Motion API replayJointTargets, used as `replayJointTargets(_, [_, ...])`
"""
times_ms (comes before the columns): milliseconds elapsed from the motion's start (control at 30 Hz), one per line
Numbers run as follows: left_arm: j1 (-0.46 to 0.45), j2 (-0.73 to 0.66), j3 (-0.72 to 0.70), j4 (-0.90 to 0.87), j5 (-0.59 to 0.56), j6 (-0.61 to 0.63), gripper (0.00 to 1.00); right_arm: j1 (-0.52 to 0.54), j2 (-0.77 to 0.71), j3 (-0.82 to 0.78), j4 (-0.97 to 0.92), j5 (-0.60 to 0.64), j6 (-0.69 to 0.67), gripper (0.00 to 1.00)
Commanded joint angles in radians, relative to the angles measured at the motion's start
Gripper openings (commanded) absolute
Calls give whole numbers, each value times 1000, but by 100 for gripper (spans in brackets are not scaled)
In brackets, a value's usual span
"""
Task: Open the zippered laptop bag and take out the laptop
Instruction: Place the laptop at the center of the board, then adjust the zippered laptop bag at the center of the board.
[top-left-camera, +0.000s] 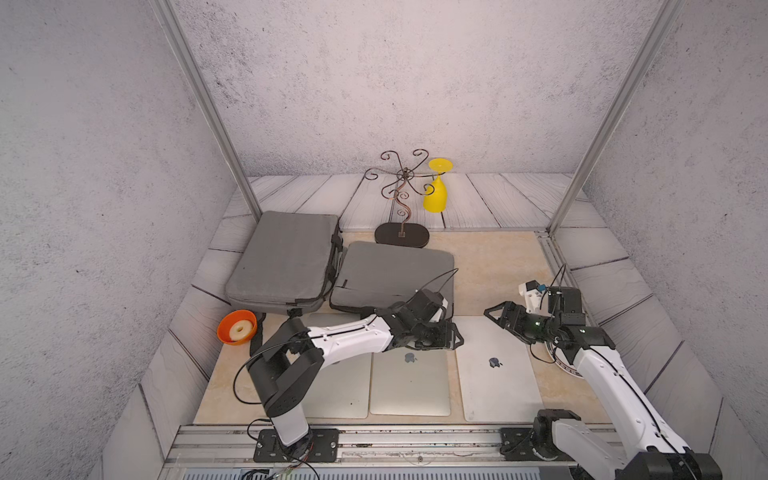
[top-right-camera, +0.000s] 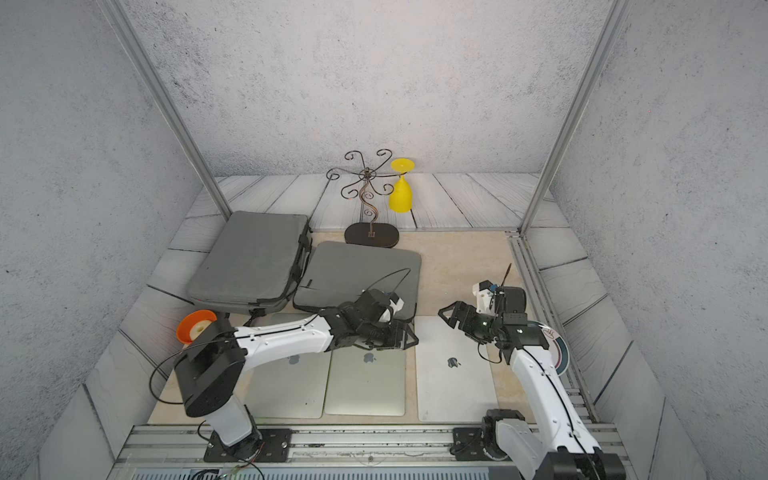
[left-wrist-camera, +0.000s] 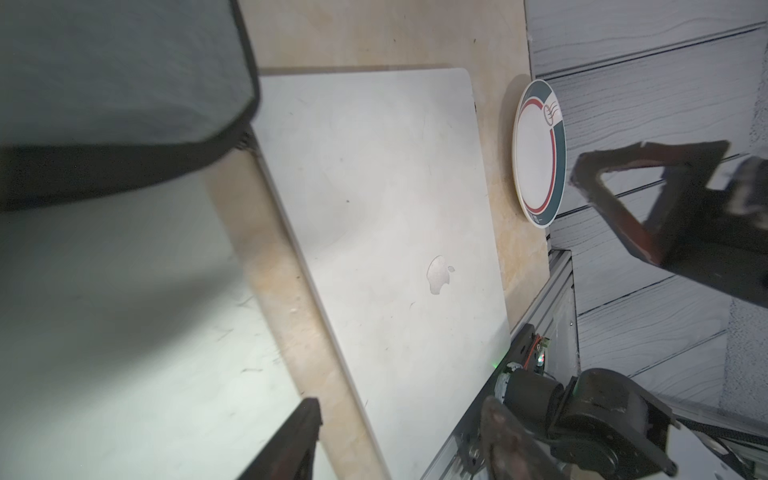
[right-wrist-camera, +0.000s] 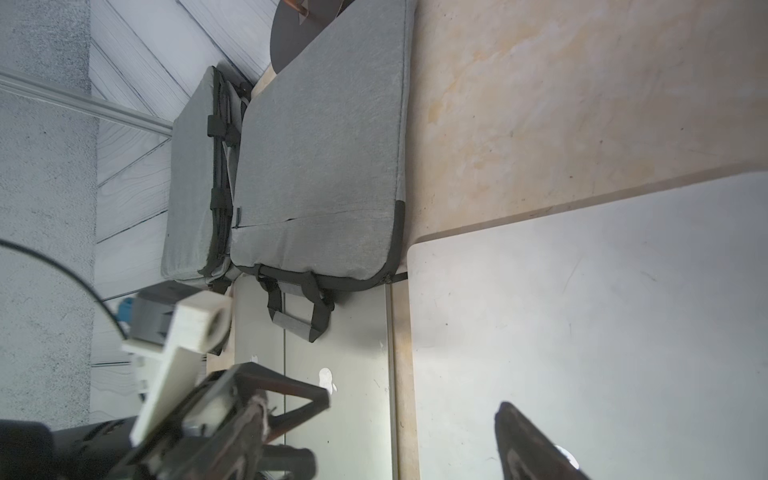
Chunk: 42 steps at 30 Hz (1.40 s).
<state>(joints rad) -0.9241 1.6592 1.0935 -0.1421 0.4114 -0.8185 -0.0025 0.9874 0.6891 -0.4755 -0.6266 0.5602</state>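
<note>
Left end effector (top-left-camera: 457, 337) and right end effector (top-left-camera: 492, 316), both released, hover over Apple-logo laptops (top-left-camera: 494, 386) along the bag's (top-left-camera: 390, 270) front edge.

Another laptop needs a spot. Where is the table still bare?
Bare mat lies behind the rightmost laptop, between the smaller grey bag and the right frame post. Bare planks lie right of the yellow glass. Crowded: the front row, three laptops side by side under the left arm and right arm.
</note>
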Motion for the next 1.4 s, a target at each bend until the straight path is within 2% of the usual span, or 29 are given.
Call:
replayJointTargets(0, [102,-90,19,-238,29,208,64,13,45,-15,73,-8,67,86])
replayJointTargets(167, [327,-182,10,-388,42,384,65,57,148,-13,170,15,113,86])
replayJointTargets(300, [494,-201,0,-413,31,466,65,112,260,32,217,50,117,87])
replayJointTargets(433, [639,-153,21,-443,25,537,65,162,374,85,268,72,124,85])
replayJointTargets(567, [742,-69,85,-513,-13,606,65,203,476,127,327,89,142,84])
replayJointTargets(833, [837,28,114,-459,-74,596,65,273,672,202,428,106,182,81])
replayJointTargets(1233, [857,145,129,-424,-157,620,65,305,860,316,407,133,143,76])
replayJointTargets(1367, [858,162,118,-380,-121,599,65,315,896,337,409,129,138,73])
